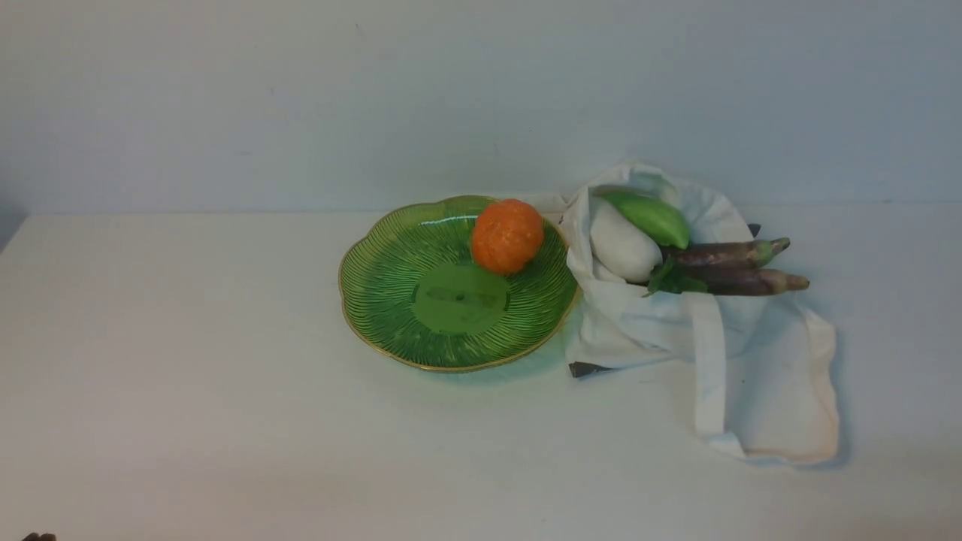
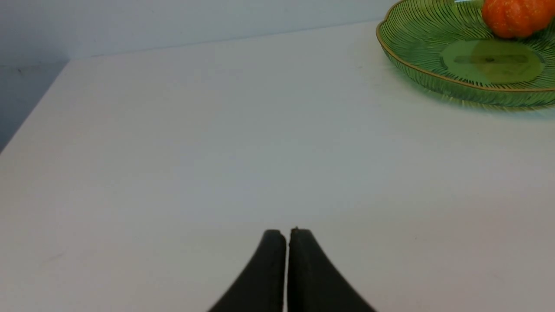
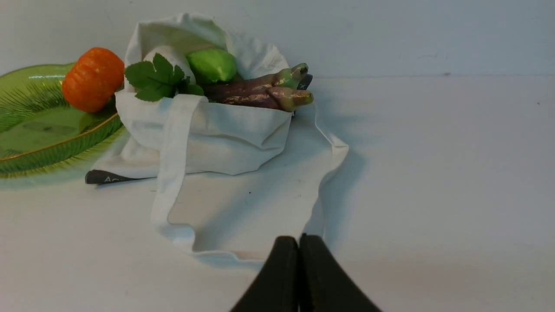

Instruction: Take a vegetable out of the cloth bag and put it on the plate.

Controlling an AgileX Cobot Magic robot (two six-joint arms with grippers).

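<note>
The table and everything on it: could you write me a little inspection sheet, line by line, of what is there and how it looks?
Surface: white table, bare apart from the things below.
Job's things: orange pumpkin sits on the green plate, toward its far right edge; cloth bag lies slumped to the plate's right, its strap trailing forward.
Clutter: in the bag's mouth, a white vegetable, a green vegetable, two purple eggplants poking out, and a leaf.
Grippers: left gripper shut and empty over bare table; right gripper shut and empty, near the strap.
Cables: nothing seen.
Surroundings: plain pale wall behind.
</note>
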